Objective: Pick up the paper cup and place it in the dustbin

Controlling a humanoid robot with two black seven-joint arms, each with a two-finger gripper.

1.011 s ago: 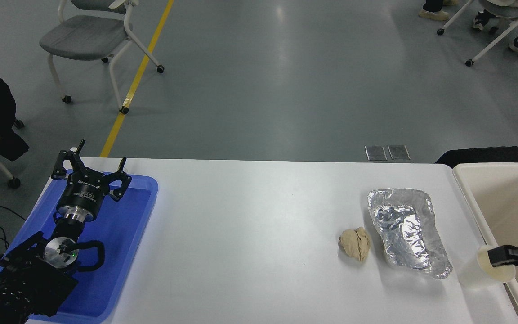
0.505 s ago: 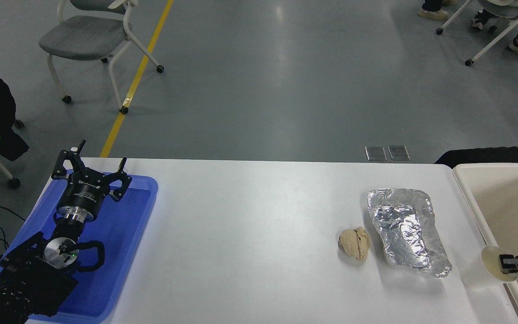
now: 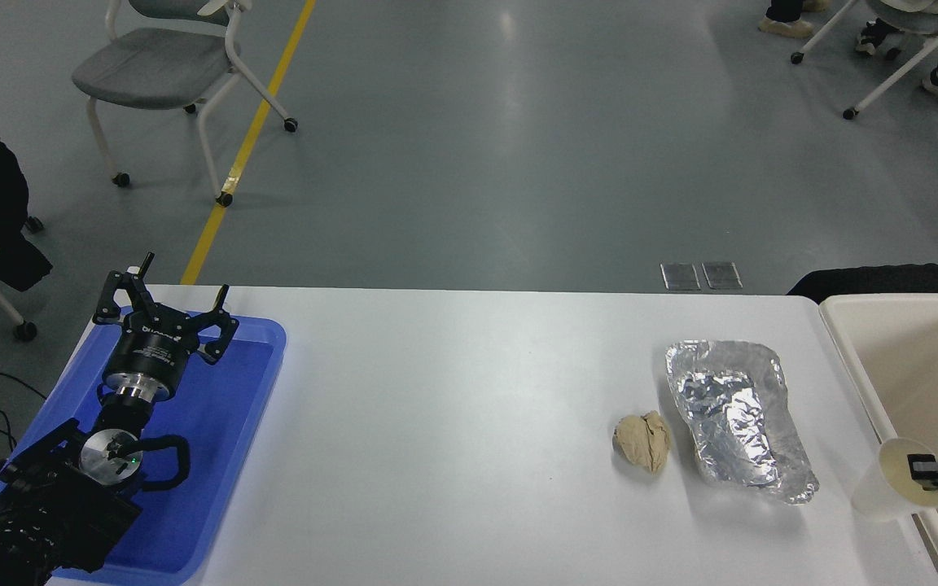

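Note:
The paper cup [image 3: 884,487], small and white with a cream inside, is tilted at the table's right edge, beside the dustbin's rim. My right gripper [image 3: 925,473] comes in from the right edge and is shut on the cup's rim, holding it a little above the table. The dustbin [image 3: 917,366], a large cream tub, stands at the far right, partly out of frame. My left gripper [image 3: 161,308] is parked open over the blue tray at the lower left.
A crinkled silver foil tray [image 3: 738,419] lies just left of the cup, and a crumpled tan paper ball [image 3: 644,441] lies left of that. A blue flat tray [image 3: 208,456] sits at the left. A person's dark sleeve [image 3: 884,281] shows behind the dustbin.
My right gripper has shut on the cup, which is still tilted beside the dustbin's rim. The left arm has not moved.

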